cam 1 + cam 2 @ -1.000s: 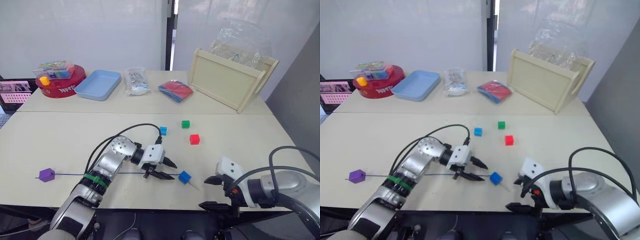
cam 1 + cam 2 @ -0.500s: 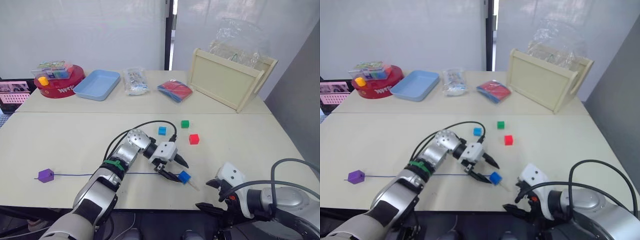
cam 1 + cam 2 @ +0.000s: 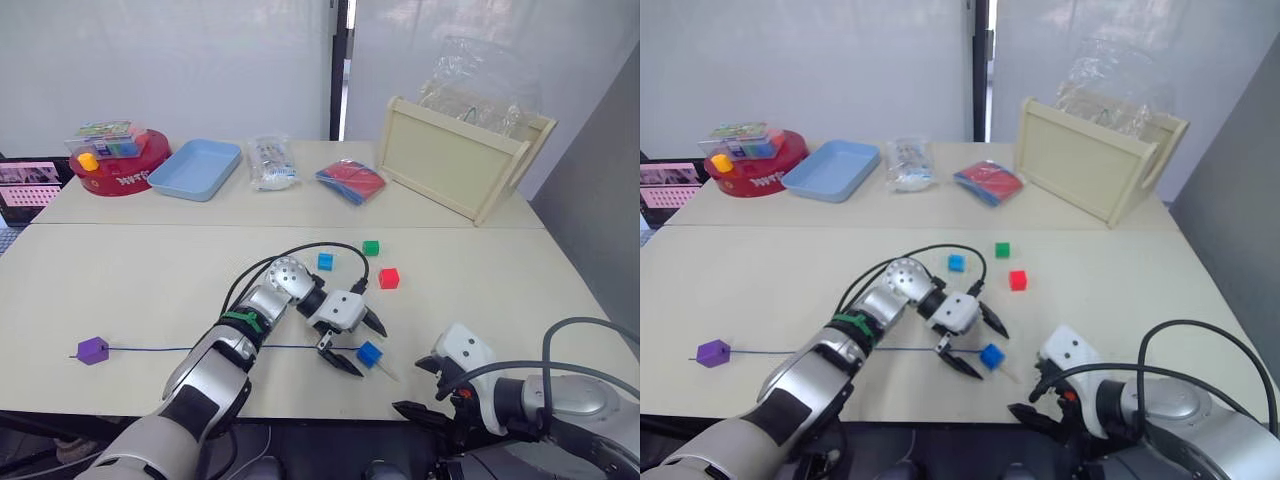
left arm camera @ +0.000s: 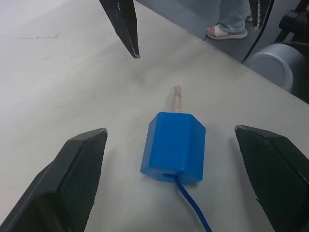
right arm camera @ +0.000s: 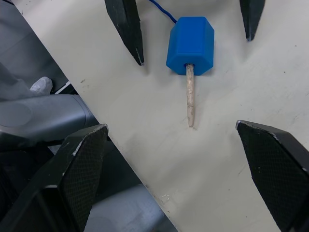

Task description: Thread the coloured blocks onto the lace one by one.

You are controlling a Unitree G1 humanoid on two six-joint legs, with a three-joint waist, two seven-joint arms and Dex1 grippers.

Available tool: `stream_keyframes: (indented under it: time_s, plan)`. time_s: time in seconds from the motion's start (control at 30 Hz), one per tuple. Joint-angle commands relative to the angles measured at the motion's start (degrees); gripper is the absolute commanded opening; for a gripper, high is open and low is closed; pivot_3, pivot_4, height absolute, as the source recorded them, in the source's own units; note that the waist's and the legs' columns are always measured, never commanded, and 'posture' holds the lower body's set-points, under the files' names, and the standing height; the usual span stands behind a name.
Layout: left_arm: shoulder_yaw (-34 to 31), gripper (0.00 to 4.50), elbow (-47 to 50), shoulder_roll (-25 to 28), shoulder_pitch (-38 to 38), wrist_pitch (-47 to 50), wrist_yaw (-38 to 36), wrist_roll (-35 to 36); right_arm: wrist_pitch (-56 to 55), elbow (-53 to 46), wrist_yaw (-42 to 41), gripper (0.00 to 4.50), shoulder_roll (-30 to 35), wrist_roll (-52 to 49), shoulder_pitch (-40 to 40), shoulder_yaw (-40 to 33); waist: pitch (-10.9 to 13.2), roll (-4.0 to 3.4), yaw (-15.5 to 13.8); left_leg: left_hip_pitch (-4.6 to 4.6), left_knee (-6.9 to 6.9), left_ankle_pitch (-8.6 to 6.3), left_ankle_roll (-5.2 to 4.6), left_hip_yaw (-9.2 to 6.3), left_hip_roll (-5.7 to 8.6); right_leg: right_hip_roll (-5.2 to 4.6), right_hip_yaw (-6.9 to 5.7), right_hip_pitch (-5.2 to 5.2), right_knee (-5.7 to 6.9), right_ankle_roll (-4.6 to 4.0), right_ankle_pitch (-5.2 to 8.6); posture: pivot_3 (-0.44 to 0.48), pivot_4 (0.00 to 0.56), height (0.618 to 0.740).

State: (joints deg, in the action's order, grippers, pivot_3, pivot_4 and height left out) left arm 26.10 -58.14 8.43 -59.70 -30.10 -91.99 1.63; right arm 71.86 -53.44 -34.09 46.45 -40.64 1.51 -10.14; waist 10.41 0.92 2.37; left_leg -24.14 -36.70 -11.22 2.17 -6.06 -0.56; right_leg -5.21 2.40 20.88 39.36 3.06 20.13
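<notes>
So two blocks are on the lace (image 3: 200, 349) by the look of it: the purple block (image 3: 93, 349) sits way down at the far left end, and the blue block (image 4: 174, 147) is near the front edge with the pale tip (image 5: 190, 100) poking out of it, so that one counts as threaded, though it probably needs sliding along. Red block (image 3: 389, 278), green block (image 3: 371, 247) and light blue block (image 3: 325, 261) are loose on the table (image 3: 120, 290) further back, so three to go.

Left gripper (image 3: 354, 344) is spread wide either side of the blue block, not touching it, holding nothing. Right gripper (image 5: 183, 164) is wide open too, empty, hanging off the front edge facing the tip.
</notes>
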Motion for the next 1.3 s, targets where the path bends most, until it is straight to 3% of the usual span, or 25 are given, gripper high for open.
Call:
stream_keyframes:
  time_s: [0.03, 0.27, 0.33, 0.57, 0.83, 1.3]
  plan:
    - [-1.1, 3.90, -2.3, -1.2, -1.9, -0.6, 1.4, -1.9, -1.6, -1.4, 0.8, 4.50, 0.5, -0.3, 0.9, -1.1, 0.0, 0.00, 0.0, 0.00, 0.00, 0.00, 0.00, 0.00, 0.00, 0.00, 0.00, 0.00, 0.00, 0.00, 0.00, 0.000, 0.150, 0.740]
    - [-2.3, 1.62, -3.1, -2.2, -1.5, -1.2, 0.7, -3.0, -2.8, -1.0, 1.8, 4.50, 0.9, -0.3, 0.8, -0.3, 0.0, 0.00, 0.0, 0.00, -0.01, 0.00, 0.00, -0.01, 0.01, -0.01, 0.00, 0.00, 0.02, 0.00, 0.00, 0.000, 0.150, 0.740]
    - [-2.7, 1.29, -2.7, -2.1, -1.3, -0.9, 0.5, -3.0, -3.4, -0.6, 2.1, 4.50, 1.2, 0.2, 0.0, 0.6, 0.0, 0.00, 0.0, 0.00, -0.01, 0.00, 0.00, -0.01, 0.02, -0.01, 0.00, 0.00, 0.02, 0.01, 0.00, 0.000, 0.150, 0.740]
    - [-3.4, 1.29, -0.1, -0.5, 0.4, 0.2, 0.3, -3.7, -6.7, 4.8, 5.7, 4.50, 1.5, 6.6, -5.8, 8.7, 0.0, 0.00, 0.2, 0.02, -0.03, 0.00, 0.00, -0.02, 0.01, 0.00, 0.00, 0.00, 0.05, 0.01, 0.00, 0.000, 0.150, 0.740]
    - [-3.8, 1.29, 2.2, 0.7, 1.8, 2.1, 2.7, -4.3, -10.6, 11.1, 6.6, 4.50, -2.8, 10.8, -9.9, 16.0, 0.0, 0.00, 0.2, 0.00, -0.06, 0.00, 0.00, -0.05, 0.03, -0.02, 0.00, 0.00, 0.06, 0.01, 0.01, 0.000, 0.150, 0.740]
    - [-4.6, 1.28, 10.6, 3.4, 6.1, 8.7, 4.1, -3.4, -15.2, 16.0, 4.5, 0.01, -1.9, 17.1, -11.9, 21.2, 0.0, -0.02, 0.5, 0.05, -0.09, 0.00, 0.00, -0.06, 0.03, -0.01, 0.01, 0.00, 0.12, 0.01, 0.00, 0.000, 0.150, 0.740]
